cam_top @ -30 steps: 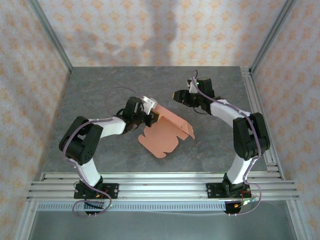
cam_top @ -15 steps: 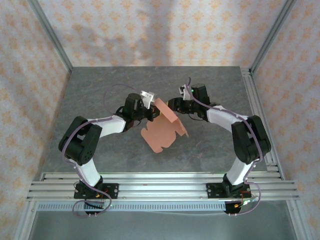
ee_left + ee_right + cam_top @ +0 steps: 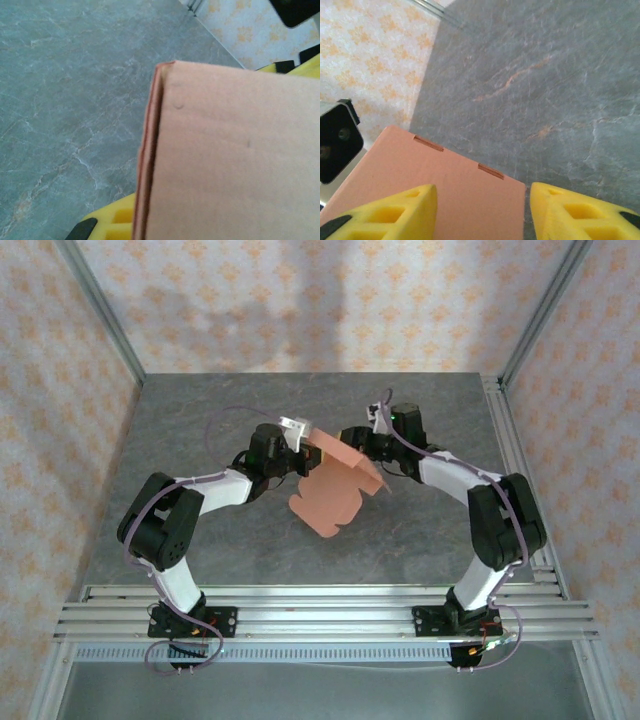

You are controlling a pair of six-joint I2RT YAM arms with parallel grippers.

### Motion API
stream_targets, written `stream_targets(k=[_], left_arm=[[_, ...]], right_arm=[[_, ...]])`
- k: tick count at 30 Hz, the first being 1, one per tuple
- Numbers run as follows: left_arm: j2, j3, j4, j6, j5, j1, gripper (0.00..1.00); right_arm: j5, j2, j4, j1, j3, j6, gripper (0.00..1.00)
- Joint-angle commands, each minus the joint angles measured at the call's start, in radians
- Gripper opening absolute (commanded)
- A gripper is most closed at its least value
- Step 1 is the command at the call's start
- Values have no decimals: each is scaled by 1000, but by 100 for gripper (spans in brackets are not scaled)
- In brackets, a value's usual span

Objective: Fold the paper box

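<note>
The paper box (image 3: 328, 498) is a salmon-orange card sheet with flaps, held tilted above the table. My left gripper (image 3: 304, 447) is shut on its upper left edge; in the left wrist view the folded card (image 3: 235, 160) runs past one yellow finger (image 3: 111, 223). My right gripper (image 3: 353, 441) is at the sheet's upper right corner, open. In the right wrist view a slotted panel of the box (image 3: 445, 192) lies between and under the yellow fingers (image 3: 395, 212), with the right finger just beyond the panel's edge.
The grey stone-look table (image 3: 200, 420) stretches around the arms. Aluminium rails (image 3: 320, 615) run along the near edge and the right side (image 3: 505, 430). Patterned walls (image 3: 300, 300) close in the back and sides.
The right gripper has moved left up to the box's top corner and its jaws have widened. The left gripper has lifted and tilted the sheet more upright.
</note>
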Motion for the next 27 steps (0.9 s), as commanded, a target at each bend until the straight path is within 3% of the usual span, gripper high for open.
stream_targets(k=[1, 11, 21, 27], left_arm=[[-21, 16, 92, -58, -19, 0, 0], [-7, 42, 198, -185, 24, 16, 0], [-38, 74, 274, -417, -59, 22, 0], [-42, 84, 291, -484, -89, 24, 0]], right_arm=[[50, -106, 108, -60, -52, 85, 56], [223, -361, 28, -237, -202, 136, 60], [143, -580, 52, -289, -380, 195, 62], [4, -620, 309, -279, -435, 361, 65]])
